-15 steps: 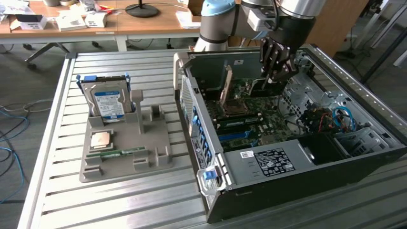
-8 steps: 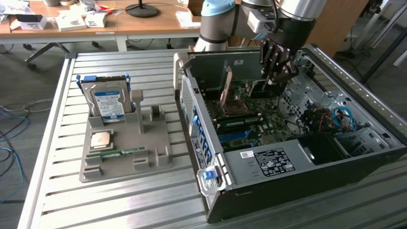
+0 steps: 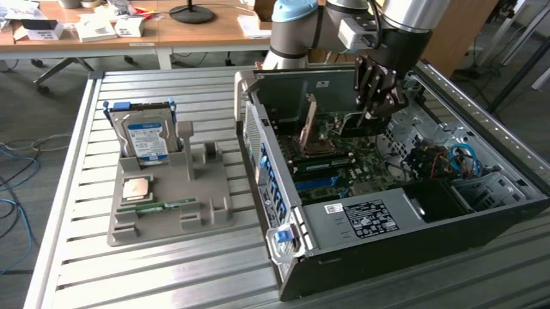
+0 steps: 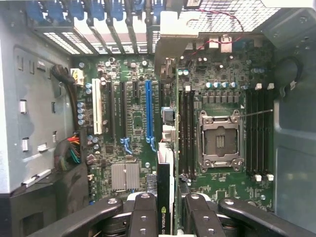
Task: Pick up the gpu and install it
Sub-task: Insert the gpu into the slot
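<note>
Inside the open computer case [image 3: 361, 222], my gripper [image 3: 379, 103] is shut on the gpu [image 3: 356, 122], held upright above the motherboard [image 3: 344, 170]. In the wrist view the gpu [image 4: 165, 170] stands edge-on between the black fingers [image 4: 143, 215] of the gripper [image 4: 166, 210]. Its silver bracket [image 4: 175, 37] reaches toward the case's rear slot openings. The card hovers just beside the long blue slot [image 4: 148, 106], between that slot and the CPU socket [image 4: 219, 138]. Whether its edge touches a slot I cannot tell.
On the slatted table at the exterior view's left, a grey holder [image 3: 202, 215] carries a hard drive [image 3: 148, 138], a CPU [image 3: 138, 188] and a memory stick [image 3: 159, 206]. Blue cables [image 3: 464, 158] and drive cages fill the case's right end. Desks stand behind.
</note>
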`<state>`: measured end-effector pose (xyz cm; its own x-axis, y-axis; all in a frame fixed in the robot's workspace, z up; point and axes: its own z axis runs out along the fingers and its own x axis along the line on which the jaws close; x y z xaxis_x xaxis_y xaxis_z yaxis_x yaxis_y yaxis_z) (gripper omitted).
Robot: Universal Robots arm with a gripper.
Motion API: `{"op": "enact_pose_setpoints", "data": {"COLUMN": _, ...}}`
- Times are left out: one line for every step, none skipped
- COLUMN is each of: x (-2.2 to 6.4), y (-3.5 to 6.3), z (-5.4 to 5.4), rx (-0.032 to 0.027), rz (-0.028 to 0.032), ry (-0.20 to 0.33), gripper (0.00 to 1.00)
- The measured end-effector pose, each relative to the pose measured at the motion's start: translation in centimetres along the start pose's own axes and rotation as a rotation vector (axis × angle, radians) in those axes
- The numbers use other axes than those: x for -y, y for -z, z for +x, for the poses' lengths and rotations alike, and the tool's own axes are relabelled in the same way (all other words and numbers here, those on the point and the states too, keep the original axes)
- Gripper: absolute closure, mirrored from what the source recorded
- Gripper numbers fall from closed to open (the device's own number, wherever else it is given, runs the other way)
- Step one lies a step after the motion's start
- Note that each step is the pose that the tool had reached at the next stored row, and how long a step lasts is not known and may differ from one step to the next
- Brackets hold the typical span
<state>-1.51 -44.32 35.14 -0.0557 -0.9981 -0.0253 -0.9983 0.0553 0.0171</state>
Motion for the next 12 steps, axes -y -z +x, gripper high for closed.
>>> {"op": "enact_pose_setpoints", "data": {"x": 0.01, "y": 0.00, "z": 0.14, "rx": 0.0000, "rz": 0.0000, "ry": 0.000, "gripper": 0.73}}
{"op": "enact_pose_setpoints", "data": {"x": 0.01, "y": 0.01, "z": 0.25, "rx": 0.0000, "rz": 0.0000, "ry": 0.000, "gripper": 0.73}}
{"op": "enact_pose_setpoints", "data": {"x": 0.02, "y": 0.01, "z": 0.35, "rx": -0.0001, "rz": 0.0000, "ry": 0.000, "gripper": 0.73}}
{"op": "enact_pose_setpoints", "data": {"x": 0.02, "y": 0.01, "z": 0.44, "rx": 0.0000, "rz": 0.0000, "ry": 0.000, "gripper": 0.73}}
{"op": "enact_pose_setpoints", "data": {"x": 0.02, "y": 0.01, "z": 0.49, "rx": 0.0000, "rz": 0.0000, "ry": 0.000, "gripper": 0.73}}
{"op": "enact_pose_setpoints", "data": {"x": 0.02, "y": 0.01, "z": 0.48, "rx": 0.0000, "rz": 0.0000, "ry": 0.000, "gripper": 0.73}}
{"op": "enact_pose_setpoints", "data": {"x": 0.02, "y": 0.01, "z": 0.49, "rx": 0.0000, "rz": 0.0000, "ry": 0.000, "gripper": 0.73}}
{"op": "enact_pose_setpoints", "data": {"x": 0.02, "y": 0.01, "z": 0.49, "rx": 0.0000, "rz": 0.0000, "ry": 0.000, "gripper": 0.73}}
{"op": "enact_pose_setpoints", "data": {"x": 0.03, "y": 0.01, "z": 0.48, "rx": -0.0001, "rz": 0.0000, "ry": 0.000, "gripper": 0.73}}
{"op": "enact_pose_setpoints", "data": {"x": 0.03, "y": 0.01, "z": 0.49, "rx": 0.0000, "rz": 0.0000, "ry": 0.000, "gripper": 0.73}}
{"op": "enact_pose_setpoints", "data": {"x": 0.03, "y": 0.01, "z": 0.49, "rx": 0.0000, "rz": 0.0000, "ry": 0.000, "gripper": 0.73}}
{"op": "enact_pose_setpoints", "data": {"x": 0.03, "y": 0.01, "z": 0.49, "rx": -0.0001, "rz": 0.0000, "ry": 0.000, "gripper": 0.73}}
